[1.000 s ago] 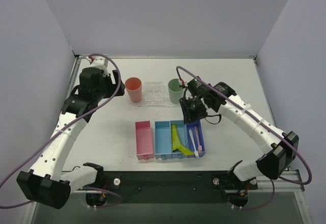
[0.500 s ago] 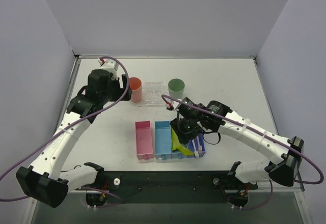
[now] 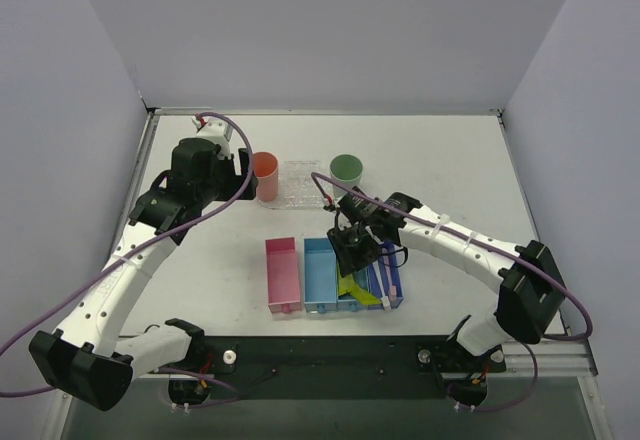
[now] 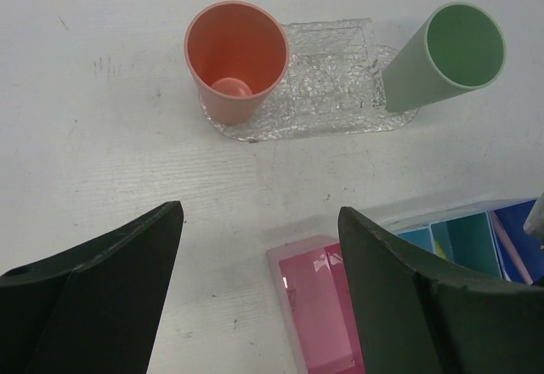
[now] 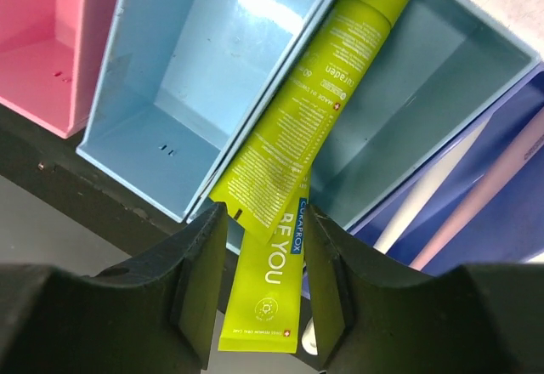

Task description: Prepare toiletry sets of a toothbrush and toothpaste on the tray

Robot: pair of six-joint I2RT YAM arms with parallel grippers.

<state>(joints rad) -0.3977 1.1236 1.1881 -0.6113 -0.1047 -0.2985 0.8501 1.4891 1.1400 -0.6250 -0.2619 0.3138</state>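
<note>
Straddling a toothpaste (image 5: pixel 314 110), the right gripper (image 5: pixel 262 221) seemed mid-pick, grip unclear; left gripper (image 4: pixel 259 212) gaped empty. Next, likely: clamp, lift to tray (image 4: pixel 323 106).

The tray (image 3: pixel 300 190) lies on the counter (image 3: pixel 450 160), with an orange cup (image 3: pixel 265 175) at its left end and a green cup (image 3: pixel 346 170) at its right end. The left tool (image 3: pixel 240 168) is just left of the tray. In front of the tray, the right tool (image 3: pixel 352 252) is low over the toothpaste (image 3: pixel 352 286) in the bins (image 3: pixel 283 275).
</note>
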